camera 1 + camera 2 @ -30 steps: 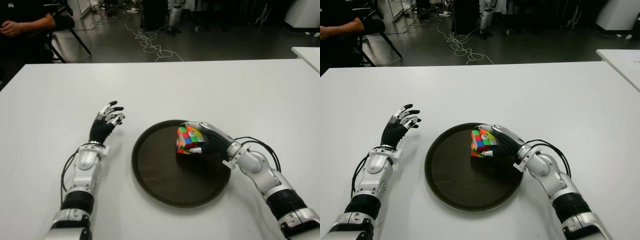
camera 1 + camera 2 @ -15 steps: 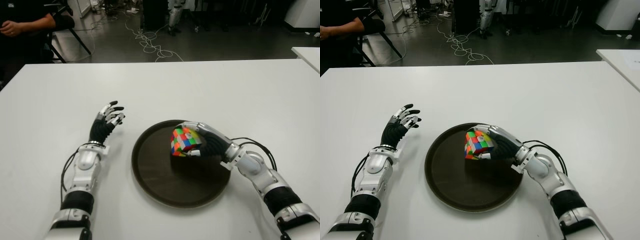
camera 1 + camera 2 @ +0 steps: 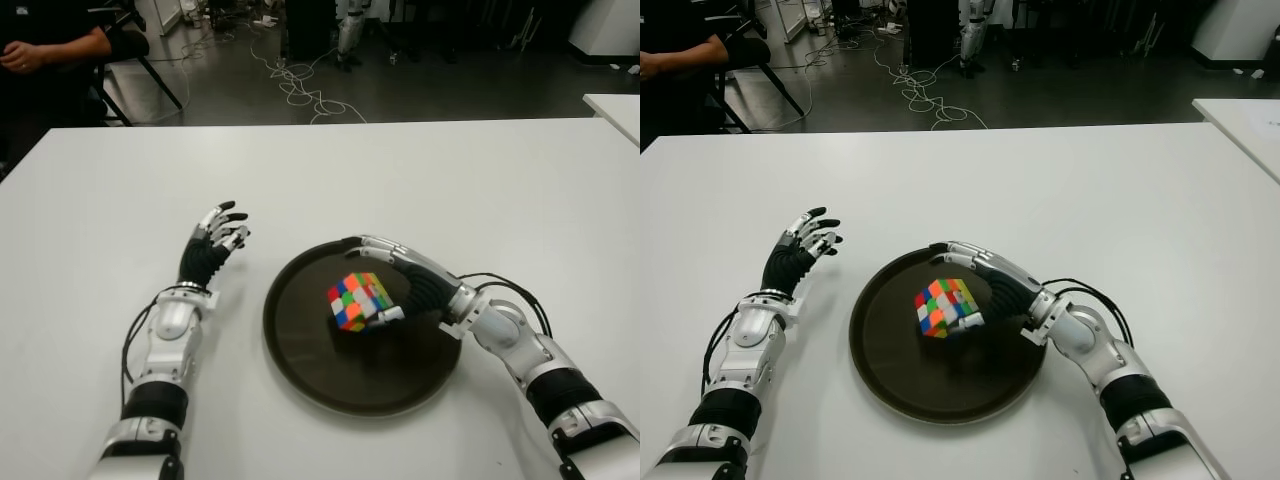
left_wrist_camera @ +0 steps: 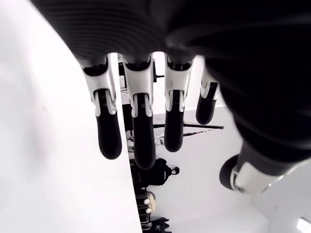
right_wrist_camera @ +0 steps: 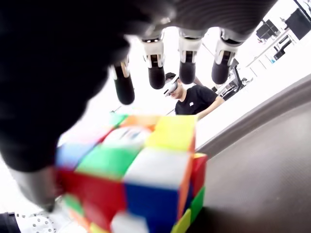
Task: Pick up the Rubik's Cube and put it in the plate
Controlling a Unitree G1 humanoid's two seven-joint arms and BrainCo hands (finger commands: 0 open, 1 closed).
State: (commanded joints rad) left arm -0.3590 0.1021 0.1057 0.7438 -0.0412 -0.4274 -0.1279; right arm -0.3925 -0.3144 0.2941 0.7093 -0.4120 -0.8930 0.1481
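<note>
The Rubik's Cube (image 3: 357, 300) is tipping off my right thumb over the dark round plate (image 3: 305, 360), just behind the plate's middle. My right hand (image 3: 405, 278) reaches over the plate's right rim, open. Its long fingers (image 3: 372, 244) stretch out past the cube's far side without closing on it, and the thumb (image 3: 392, 314) lies close against the cube's near right corner. The right wrist view shows the cube (image 5: 141, 170) close up with the fingertips (image 5: 187, 73) held apart from it. My left hand (image 3: 213, 245) shows open beside the plate's left side, holding nothing.
The white table (image 3: 450, 180) spreads wide around the plate. A seated person (image 3: 50, 40) is beyond the far left corner. Cables (image 3: 300, 85) lie on the floor behind. Another white table's corner (image 3: 615, 108) shows at the far right.
My right hand carried the cube leftward over the plate and opened its fingers off it. The cube is now coming down onto the plate. The left hand has not moved.
</note>
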